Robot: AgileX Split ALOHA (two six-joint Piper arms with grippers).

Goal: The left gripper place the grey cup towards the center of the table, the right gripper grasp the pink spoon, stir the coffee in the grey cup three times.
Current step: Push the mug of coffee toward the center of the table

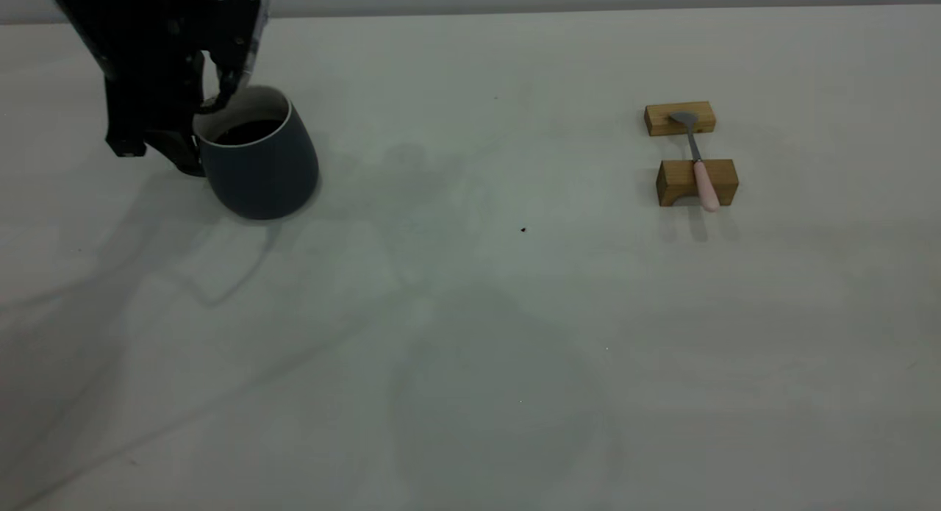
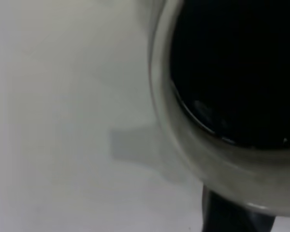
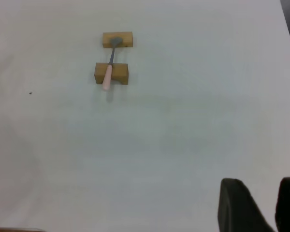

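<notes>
From the exterior view, the left tool [image 1: 209, 106] is closing at the side of the rounded slate-grey cup [image 1: 257, 158] at far left on the matte pale surface [image 1: 470, 312], the cup tilted; far right, the pink spoon [image 1: 698, 162] bridges two wooden blocks [image 1: 680, 118]. The left wrist view shows glossy black coffee [image 2: 237, 67] inside the whitish rim. In the right wrist view, the right tool [image 3: 253, 205] hovers with fingers apart, well away from the spoon [image 3: 108, 72].
</notes>
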